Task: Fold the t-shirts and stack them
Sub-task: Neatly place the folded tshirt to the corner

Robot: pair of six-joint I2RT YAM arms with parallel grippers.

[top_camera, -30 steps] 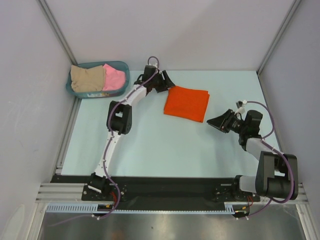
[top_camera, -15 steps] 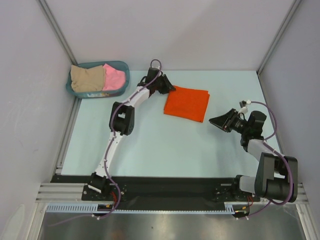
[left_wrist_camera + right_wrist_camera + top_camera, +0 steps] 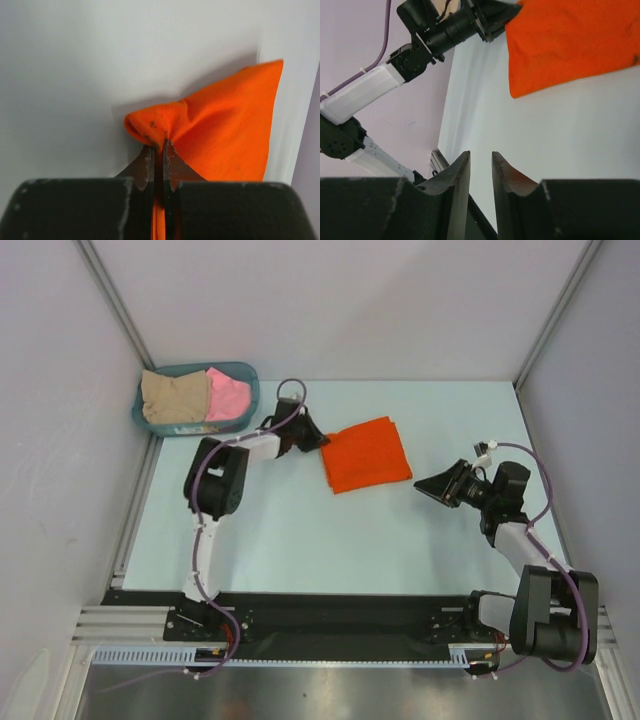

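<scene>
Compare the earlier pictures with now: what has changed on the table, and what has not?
The left gripper shut on a corner of the orange shirt and dragged it leftward and nearer, turning the shirt. The empty right gripper, the basket, the beige shirt and the pink shirt stayed put.

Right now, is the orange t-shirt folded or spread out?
Folded: the orange t-shirt lies as a compact rectangle on the table, no sleeves showing, with the left gripper shut on one bunched corner.

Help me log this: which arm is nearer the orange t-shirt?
Left. The left fingers pinch a corner of the orange t-shirt; the right fingers sit apart, to its right.
</scene>
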